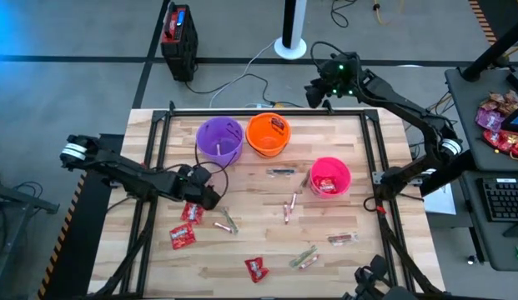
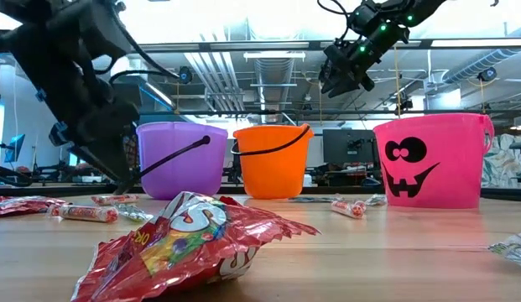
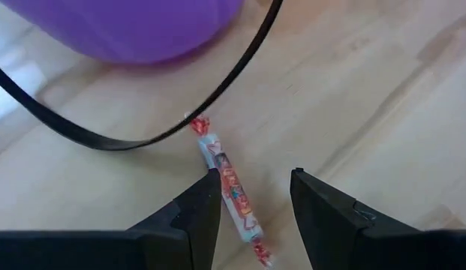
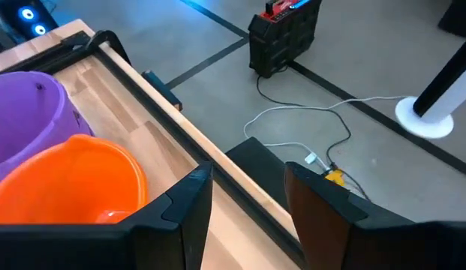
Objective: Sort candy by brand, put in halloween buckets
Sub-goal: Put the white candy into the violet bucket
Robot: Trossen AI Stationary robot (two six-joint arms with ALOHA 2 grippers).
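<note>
A thin stick candy lies flat on the wooden table close to the purple bucket, whose black handle droops onto the table. My left gripper is open just above it, slanting down, one finger on each side. The orange bucket and the pink bucket stand further right. Red packets and more sticks lie scattered on the table. My right gripper is open and holds nothing, high over the table's far edge.
A red packet lies close to the low camera. A black frame rail runs along the table's far edge. A black and red box and cables sit on the floor beyond. A side desk with a keyboard stands right.
</note>
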